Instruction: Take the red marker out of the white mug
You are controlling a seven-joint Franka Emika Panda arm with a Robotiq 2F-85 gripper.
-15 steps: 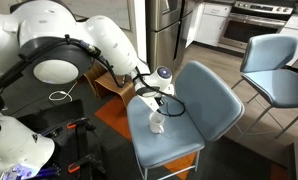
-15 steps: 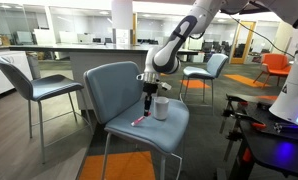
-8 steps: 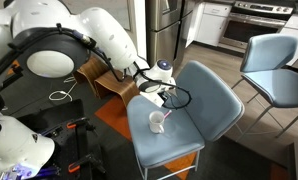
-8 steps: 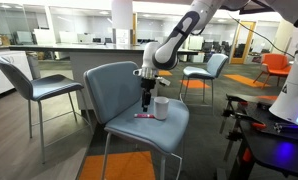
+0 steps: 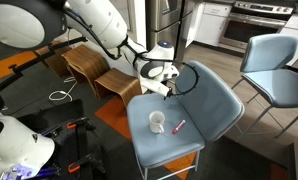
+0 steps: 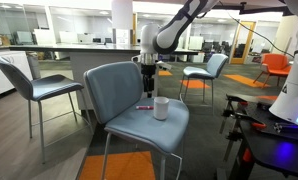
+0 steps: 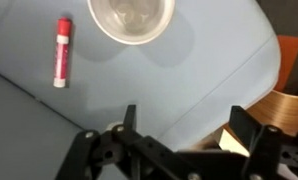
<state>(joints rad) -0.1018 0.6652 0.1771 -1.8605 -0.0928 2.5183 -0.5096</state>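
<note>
Red marker (image 7: 61,50) — out of white mug (image 7: 131,18), flat on chair seat (image 7: 189,70).
Likely light, rigid, slick; grip mid-barrel — gripper (image 7: 184,125) spread empty above it.

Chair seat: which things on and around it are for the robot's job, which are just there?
For the job: white mug; red marker, lying outside it; open gripper.
Just there: blue-grey chair underneath; second blue chair; wooden chair.
</note>
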